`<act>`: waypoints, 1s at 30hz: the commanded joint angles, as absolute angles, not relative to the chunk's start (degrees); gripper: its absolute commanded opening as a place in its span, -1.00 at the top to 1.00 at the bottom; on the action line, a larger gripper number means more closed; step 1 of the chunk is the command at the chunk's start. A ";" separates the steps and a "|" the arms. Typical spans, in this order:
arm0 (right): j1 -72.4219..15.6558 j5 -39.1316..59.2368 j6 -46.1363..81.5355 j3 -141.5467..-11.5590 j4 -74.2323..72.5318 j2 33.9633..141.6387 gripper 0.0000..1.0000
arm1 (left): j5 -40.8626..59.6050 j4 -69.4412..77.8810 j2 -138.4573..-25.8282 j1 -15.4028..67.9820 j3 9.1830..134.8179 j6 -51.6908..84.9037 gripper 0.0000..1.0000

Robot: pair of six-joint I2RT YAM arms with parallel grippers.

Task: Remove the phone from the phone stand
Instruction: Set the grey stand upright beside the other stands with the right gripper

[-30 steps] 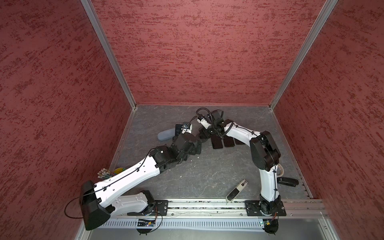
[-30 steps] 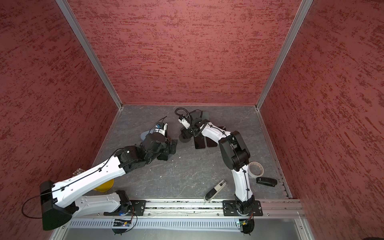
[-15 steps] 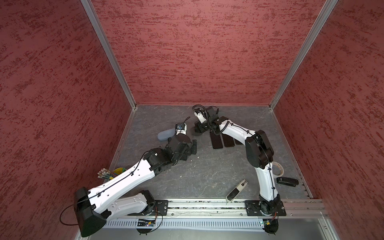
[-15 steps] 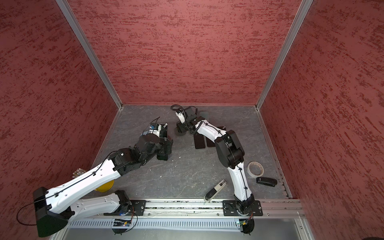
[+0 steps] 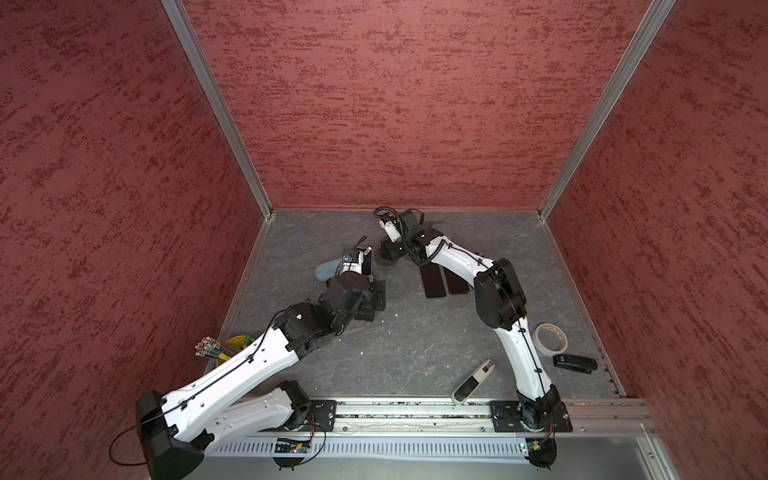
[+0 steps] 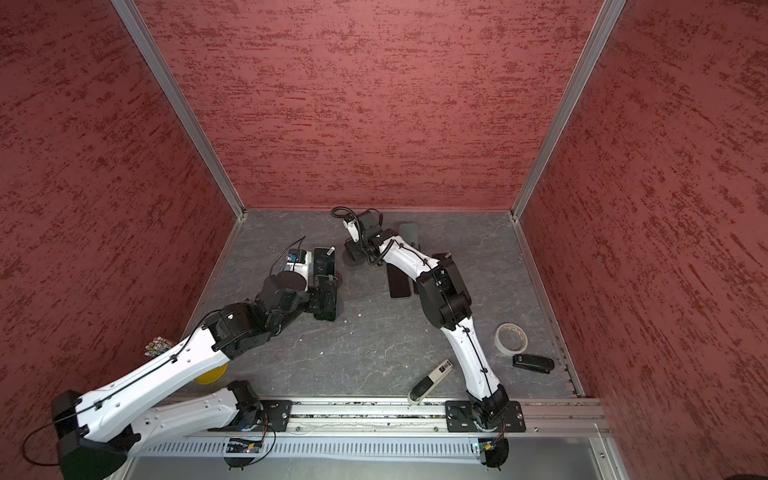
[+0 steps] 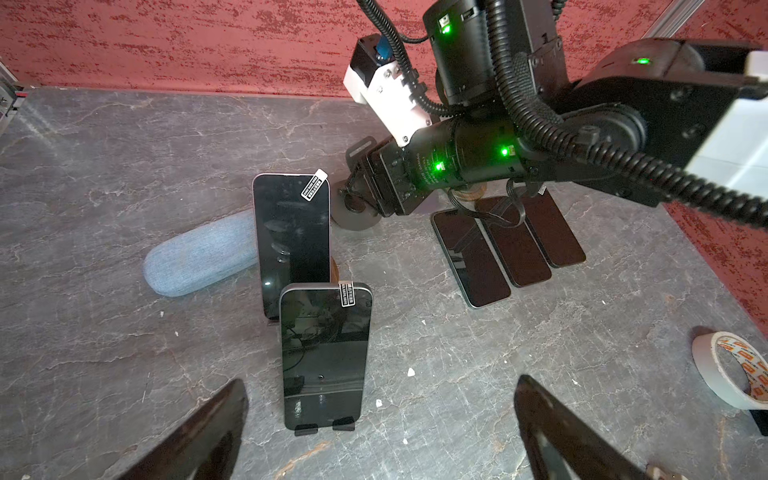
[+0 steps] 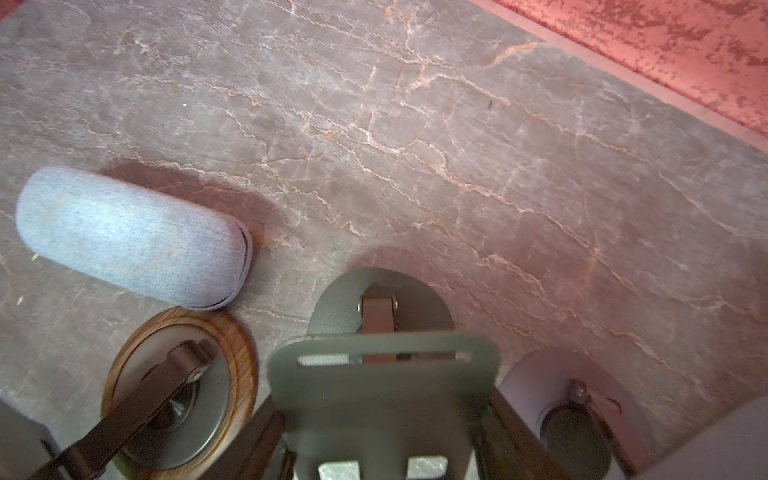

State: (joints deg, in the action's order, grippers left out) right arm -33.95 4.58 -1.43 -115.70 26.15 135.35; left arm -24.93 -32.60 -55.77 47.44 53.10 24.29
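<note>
Three red textured walls [image 5: 374, 104] around, grey marbled floor [image 5: 415, 340] below. Left of the floor's middle, in the left wrist view, a black-screened smartphone with a white sticker at its top corner [image 7: 325, 357], leaning back in a small black phone stand [image 7: 324, 430], bottom edge caught behind the two front lips. Touched by nothing.

Spread wide and empty, the left gripper [image 7: 380, 378], its dark fingers [image 7: 208, 432] low on either side of the smartphone and apart from it.

Just behind, a second black-screened phone [image 7: 293, 241] propped on a wood-rimmed round stand [image 8: 178, 386], and beside that a blue-grey fabric glasses case [image 7: 199, 257] lying flat.

Further toward the back wall, the right gripper [image 7: 359, 195], clamped on the plate of an empty grey metal stand [image 8: 382, 386]; in the right wrist view, that plate between the dark fingers. Next to it, three dark phones [image 7: 515, 245] flat on the floor, side by side.

Toward the right wall in both top views, a roll of white tape [image 5: 550, 338] and a black stapler [image 5: 575, 363]; near the front rail, a silver and black handheld device [image 5: 473, 382]. By the left wall, a yellow cup of pens [image 5: 230, 349], partly hidden by the left arm.
</note>
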 commanded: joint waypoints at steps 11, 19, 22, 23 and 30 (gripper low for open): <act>-34.80 -1.32 -2.26 -119.72 29.18 138.16 -0.20 | -24.53 -34.10 -54.93 46.93 52.23 25.66 -0.99; -34.98 0.00 -2.26 -119.79 28.86 137.21 -0.46 | -24.97 -35.24 -54.99 46.63 52.25 26.53 -0.99; -34.98 0.42 -2.18 -119.62 28.75 135.97 -0.53 | -25.05 -35.90 -55.02 46.30 52.13 27.18 -0.99; -34.98 0.48 -2.19 -119.51 28.70 135.57 -0.55 | -25.18 -36.02 -55.04 46.32 52.13 27.28 -0.99; -34.98 0.80 -1.92 -116.88 28.22 129.77 -0.70 | -25.06 -37.13 -55.28 46.32 52.37 28.38 -0.99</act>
State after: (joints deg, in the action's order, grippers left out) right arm -34.74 0.80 -2.35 -117.32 28.93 136.35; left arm -24.53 -35.83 -55.29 46.59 52.71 27.40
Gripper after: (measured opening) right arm 0.848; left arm 0.996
